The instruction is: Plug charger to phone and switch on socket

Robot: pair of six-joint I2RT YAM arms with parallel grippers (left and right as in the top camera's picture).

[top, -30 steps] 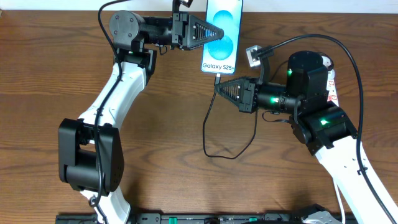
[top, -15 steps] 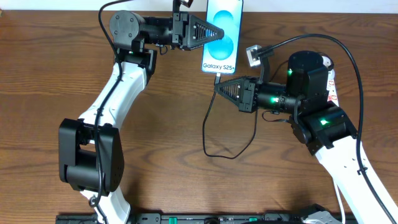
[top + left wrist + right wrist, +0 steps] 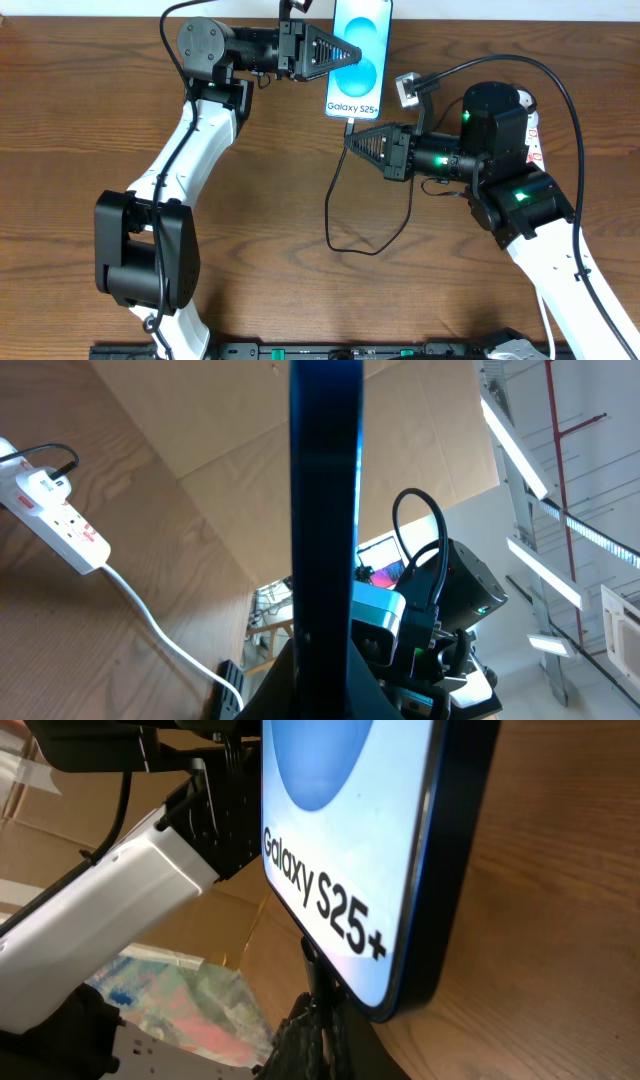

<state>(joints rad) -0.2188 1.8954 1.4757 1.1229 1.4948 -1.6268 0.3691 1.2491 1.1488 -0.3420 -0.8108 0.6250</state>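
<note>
left gripper (image 3: 352,52): closed on the phone, reaching in from the left. One finger (image 3: 330,50) lies across the middle of the screen. In the left wrist view the phone sits edge-on between the jaws.
phone (image 3: 358,92): small rectangular smartphone with a black frame and a lit blue-and-white screen, "Galaxy S25+" printed at the bottom. It is at the far edge of the table, near centre, screen facing up. Its top end runs out of the overhead view and its bottom end points at the right gripper. Lifted off the wood.
right gripper (image 3: 350,140): closed on the charger's connector tip, just below the phone's bottom edge, nose aimed at it.
charger (image 3: 333,200): long thin black cable with a small black connector tip. The tip touches the phone's bottom edge. Seated in the port or not: can't tell. From the tip the cable drops toward the near side, loops on the table, then runs back up under the right arm (image 3: 520,200).
plug (image 3: 62,460): small and white, with a thin black lead, sitting in the far end of the socket.
socket (image 3: 55,515): narrow white power strip with red markings, flat on the table at the far right, mostly hidden behind the right arm from overhead. On or off: can't tell.
white cord (image 3: 150,625): thick, leaves the socket's rounded end and runs across the table.
table (image 3: 80,120): brown wood grain.
</note>
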